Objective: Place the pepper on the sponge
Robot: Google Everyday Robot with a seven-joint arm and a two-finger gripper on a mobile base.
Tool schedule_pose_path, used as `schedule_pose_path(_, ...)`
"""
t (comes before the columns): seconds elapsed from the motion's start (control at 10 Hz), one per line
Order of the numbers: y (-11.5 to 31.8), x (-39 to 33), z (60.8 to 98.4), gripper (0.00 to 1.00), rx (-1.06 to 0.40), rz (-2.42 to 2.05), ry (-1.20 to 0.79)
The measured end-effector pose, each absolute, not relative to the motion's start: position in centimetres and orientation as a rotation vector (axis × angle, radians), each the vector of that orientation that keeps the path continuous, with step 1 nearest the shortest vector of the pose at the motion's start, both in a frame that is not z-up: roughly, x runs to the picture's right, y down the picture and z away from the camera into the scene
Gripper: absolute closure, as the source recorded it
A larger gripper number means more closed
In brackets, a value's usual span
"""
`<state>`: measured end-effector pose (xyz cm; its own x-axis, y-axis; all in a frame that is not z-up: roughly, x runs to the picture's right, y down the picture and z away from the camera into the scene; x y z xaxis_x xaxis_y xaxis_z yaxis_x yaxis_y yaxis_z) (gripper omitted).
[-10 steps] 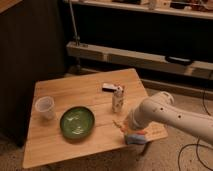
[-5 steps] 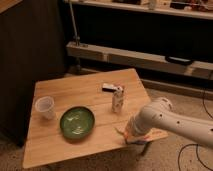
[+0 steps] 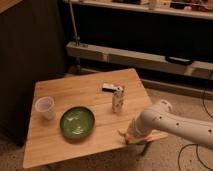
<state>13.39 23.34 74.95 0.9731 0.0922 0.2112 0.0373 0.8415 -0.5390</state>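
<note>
— Reaching down over the table's (image 3: 75, 95) front right edge, the gripper (image 3: 129, 136) hides its own grip; open or closed, I cannot tell.
— And the pepper (image 3: 144, 137)?
— A sliver of orange just right of the gripper, under the arm. The sponge is hidden there. The green bowl (image 3: 77, 122) sits well left, the bottle (image 3: 118, 99) just behind.

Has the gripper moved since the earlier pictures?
Yes. The gripper has dropped lower, toward the near edge of the table and farther from the bottle.
</note>
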Motion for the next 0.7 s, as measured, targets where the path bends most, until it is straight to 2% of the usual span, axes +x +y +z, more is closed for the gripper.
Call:
schedule_pose_path(0.3, 23.5, 13.4, 75.7, 0.91, -0.573, 0.025, -0.230)
schedule_pose_path(0.4, 23.5, 13.5, 75.9, 0.86, -0.569, 0.028, -0.228)
schedule_pose_path(0.7, 23.6, 13.5, 76.3, 0.55, -0.564, 0.020, -0.221)
